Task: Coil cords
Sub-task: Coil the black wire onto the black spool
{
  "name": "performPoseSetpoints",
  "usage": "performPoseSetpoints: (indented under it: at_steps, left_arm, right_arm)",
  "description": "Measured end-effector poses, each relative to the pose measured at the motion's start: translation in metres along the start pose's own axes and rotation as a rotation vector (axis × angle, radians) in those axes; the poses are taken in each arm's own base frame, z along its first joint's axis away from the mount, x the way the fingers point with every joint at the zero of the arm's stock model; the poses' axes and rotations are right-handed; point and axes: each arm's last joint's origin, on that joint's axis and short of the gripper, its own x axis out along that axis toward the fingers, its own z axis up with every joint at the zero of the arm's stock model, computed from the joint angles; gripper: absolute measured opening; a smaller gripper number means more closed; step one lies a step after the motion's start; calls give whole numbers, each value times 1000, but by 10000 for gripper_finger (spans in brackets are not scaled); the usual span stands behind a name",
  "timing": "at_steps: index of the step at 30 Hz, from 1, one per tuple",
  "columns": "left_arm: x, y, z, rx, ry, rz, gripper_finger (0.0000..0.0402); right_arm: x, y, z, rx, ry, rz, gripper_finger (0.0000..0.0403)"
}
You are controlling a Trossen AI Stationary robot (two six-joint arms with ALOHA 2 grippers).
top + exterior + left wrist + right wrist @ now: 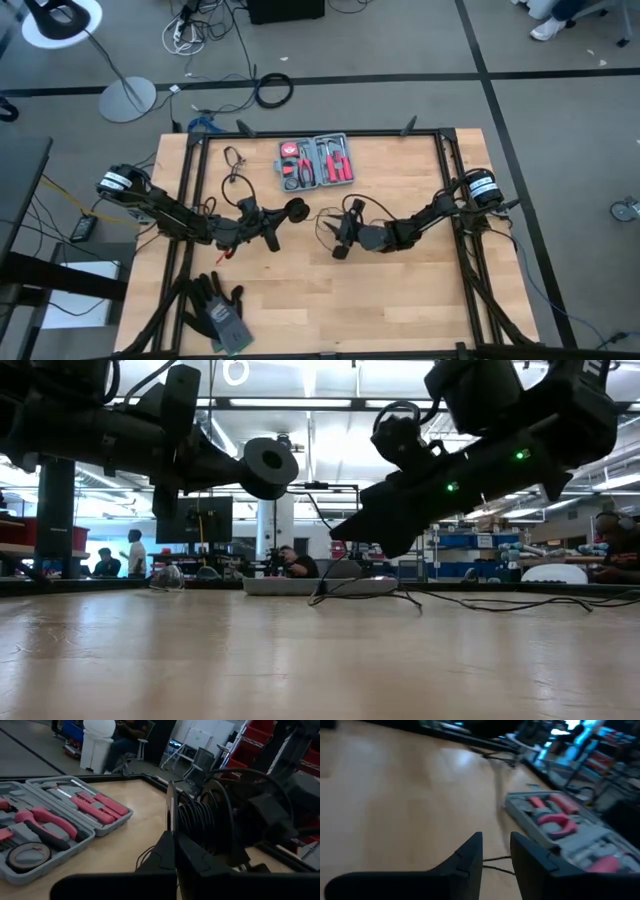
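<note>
High view: the cord, a very thin black wire ending in a round puck, sits mid-worktop between the arms; the left pincer is clamped shut on the puck, lifted. Judged light, limp and tangle-prone, it is best held at the rigid puck. The right pincer hangs narrowly parted among loose loops; no grip visible.

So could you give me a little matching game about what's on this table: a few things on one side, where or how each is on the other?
Things:
1. left gripper
2. right gripper
3. tool kit
4. gloves

States:
A. lying open at the table's far edge
B. at the near left corner
C. shut on the round disc
D. open, thin wire running past its fingers

Pairs: 1-C, 2-D, 3-A, 4-B
</note>
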Motion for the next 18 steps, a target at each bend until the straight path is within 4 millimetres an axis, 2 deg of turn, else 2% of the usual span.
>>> performPoseSetpoints:
  at_steps: [11,18]
  left_arm:
    - [0,-2,1,-15,0,-31,0]
    - [0,-4,4,-42,-8,-75,0]
  right_arm:
    - [3,-4,-3,-21,27,-28,99]
    - [7,-9,-5,50,47,-38,94]
